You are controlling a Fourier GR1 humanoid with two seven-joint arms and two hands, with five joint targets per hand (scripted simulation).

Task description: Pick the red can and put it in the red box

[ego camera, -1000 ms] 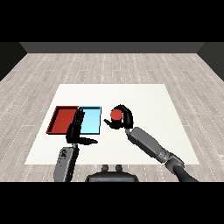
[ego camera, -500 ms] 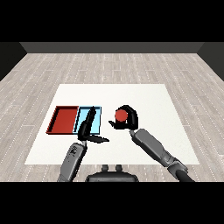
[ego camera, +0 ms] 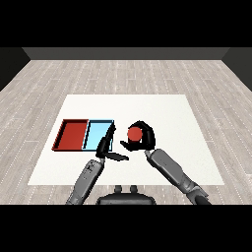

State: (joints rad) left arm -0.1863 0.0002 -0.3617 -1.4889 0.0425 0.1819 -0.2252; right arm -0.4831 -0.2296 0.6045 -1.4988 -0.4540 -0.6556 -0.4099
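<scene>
The red can (ego camera: pixel 134 133) is held in my right hand (ego camera: pixel 143 140), whose fingers and thumb curl round it, just right of the light blue tray (ego camera: pixel 93 135). The red tray (ego camera: pixel 73 135) lies left of the blue one, nothing in it. My left hand (ego camera: pixel 107 145) stands open with straight fingers over the blue tray's right edge, its thumb pointing toward the can.
Both trays lie side by side at the left of the white table (ego camera: pixel 162 113). Grey wooden floor surrounds the table.
My right hand has kept the can in about the same place, just right of the blue tray. My left hand has moved rightward to the blue tray's right edge.
</scene>
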